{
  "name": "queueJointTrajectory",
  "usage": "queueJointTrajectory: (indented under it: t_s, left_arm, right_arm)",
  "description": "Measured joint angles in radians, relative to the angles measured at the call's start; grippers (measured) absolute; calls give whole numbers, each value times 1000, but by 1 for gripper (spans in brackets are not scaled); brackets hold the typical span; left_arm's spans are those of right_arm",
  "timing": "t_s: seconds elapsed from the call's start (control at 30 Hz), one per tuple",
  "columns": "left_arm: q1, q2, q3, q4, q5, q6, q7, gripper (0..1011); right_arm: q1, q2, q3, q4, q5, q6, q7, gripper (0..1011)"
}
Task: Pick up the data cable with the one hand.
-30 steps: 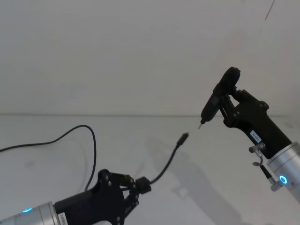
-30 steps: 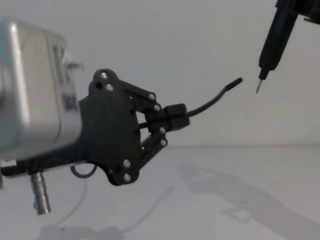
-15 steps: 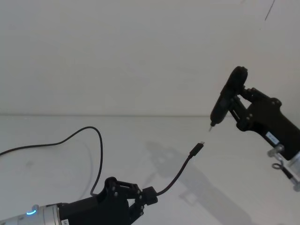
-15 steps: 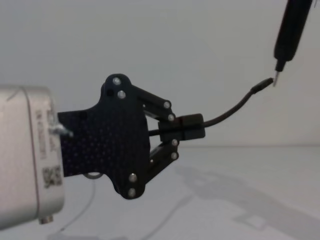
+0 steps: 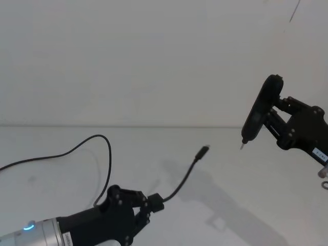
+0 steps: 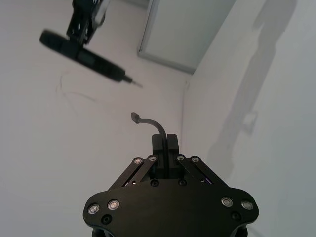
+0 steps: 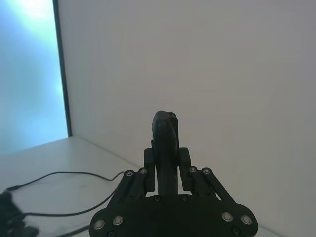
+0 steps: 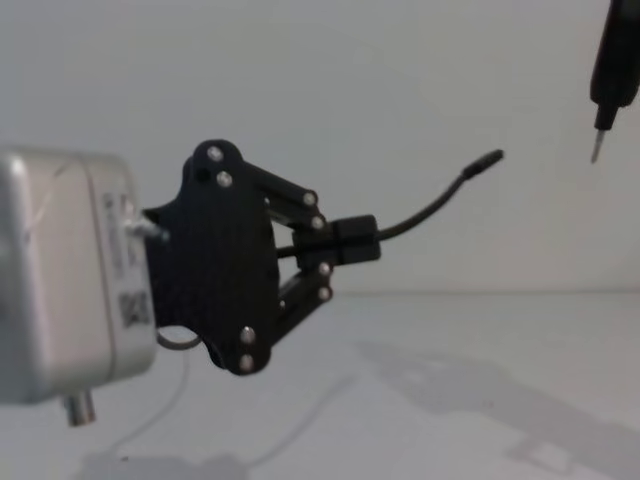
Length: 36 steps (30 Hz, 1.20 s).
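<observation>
Left tool [image 5: 153, 203], lower left of head view: fingers pressed together, pinching the data cable [image 5: 182, 178] a short way back from its free end. Chest view shows the same grip at frame centre [image 8: 352, 240], with the silver-grey arm body [image 8: 60, 270] large at the left edge.

From the pinch, the free end arches up and right, off the counter [image 5: 46, 189]. The plug [image 5: 204, 150] hangs in the air near frame centre. The rest of the cable loops up behind the left tool, then trails along the counter to the left edge of the frame.

Right tool [image 5: 272, 124], right edge of head view, above the counter: clamped on a slim black pen-shaped probe [image 5: 260, 108]. Its metal tip [image 5: 242, 147] points down, right of the plug and clear of it.

Plain pale wall [image 5: 154, 61] behind.
</observation>
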Motion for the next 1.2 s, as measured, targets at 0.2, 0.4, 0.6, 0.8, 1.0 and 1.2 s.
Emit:
queueJointTrajectory:
  t_s: [0.2,0.4,0.6,0.8,1.0,1.2]
  left_arm:
    - [13,-6,-25,-7,0,45,1,48]
    - [19,-10,-37,-10,-2,69,1,48]
    - [24,-12,-47,-12,-4,86,1,48]
    - [26,-14,-53,-13,-5,97,1,48]
    - [28,-14,-56,-14,-6,104,1,48]
    - [29,-15,-59,-14,-7,108,1,48]
  right_arm:
    - [-1,13,4,-10,30,15,21,284]
    - [13,16,-3,-13,56,29,28,284]
    - [35,4,-22,-8,65,33,22,284]
    - [68,-21,-52,13,58,21,-1,284]
    - [108,-48,-86,45,39,3,-21,284]
    - [148,-70,-118,81,31,-3,-33,284]
